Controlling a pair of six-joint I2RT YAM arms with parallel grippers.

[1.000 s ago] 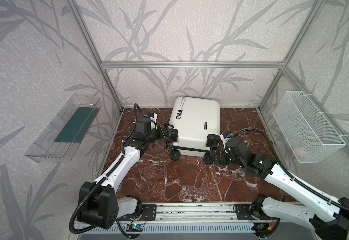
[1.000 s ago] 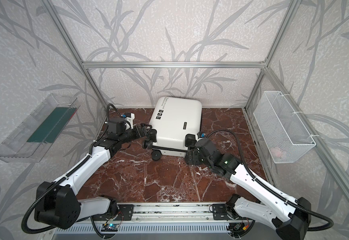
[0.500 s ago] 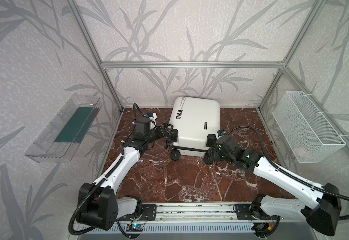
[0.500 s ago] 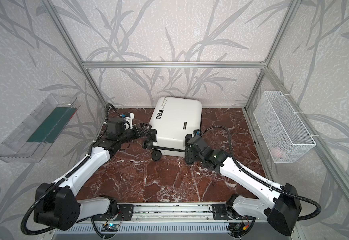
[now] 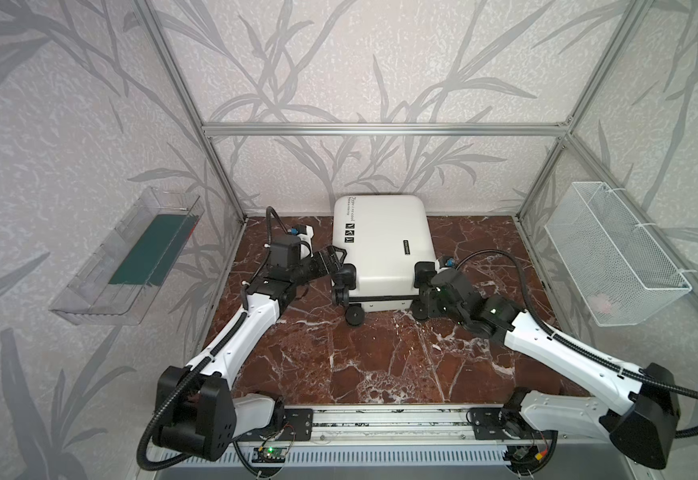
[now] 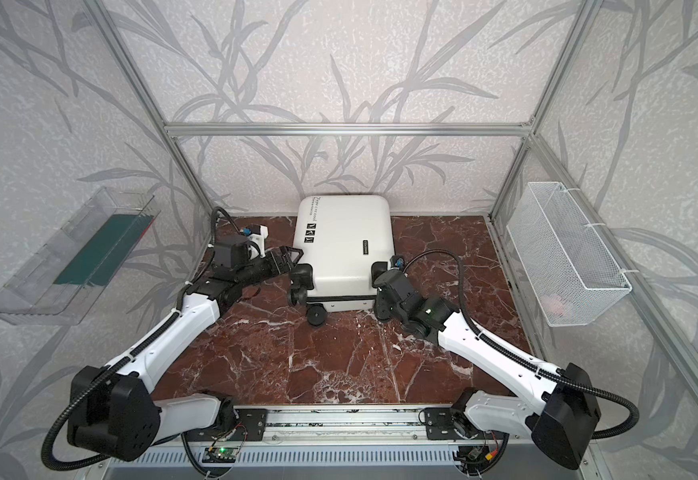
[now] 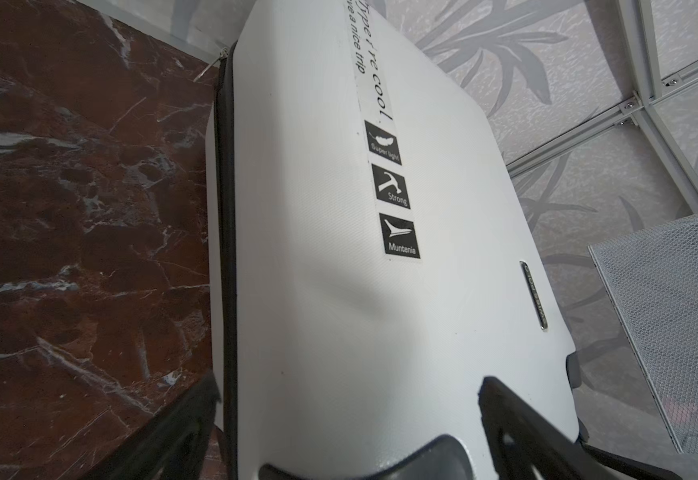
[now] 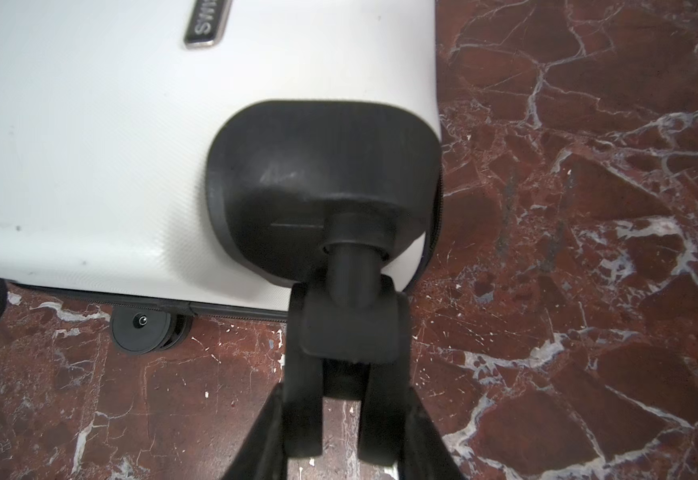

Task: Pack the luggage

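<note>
Lying flat and zipped shut on the red marble bench [image 5: 380, 365], the luggage [image 5: 380, 245] sits near the back wall in both top views, wheels toward the arms. The left claw [image 5: 336, 259] is at its near left corner with jaws wide apart, and the right claw [image 5: 425, 296] is down at the near right corner, where it has closed on the caster wheel. A clear bin [image 5: 127, 257] hangs on the left wall and a wire basket [image 5: 613, 257] on the right. In the left wrist view the luggage [image 7: 380, 311] fills the frame, showing script lettering and 3 black square marks, and the left claw [image 7: 347, 395] spreads its 2 fingers over the shell's corner. In the right wrist view the right claw [image 8: 345, 390] has closed in on the caster wheel [image 8: 382, 415], a finger pressed against each side, beside the white shell of the luggage [image 8: 89, 145].
</note>
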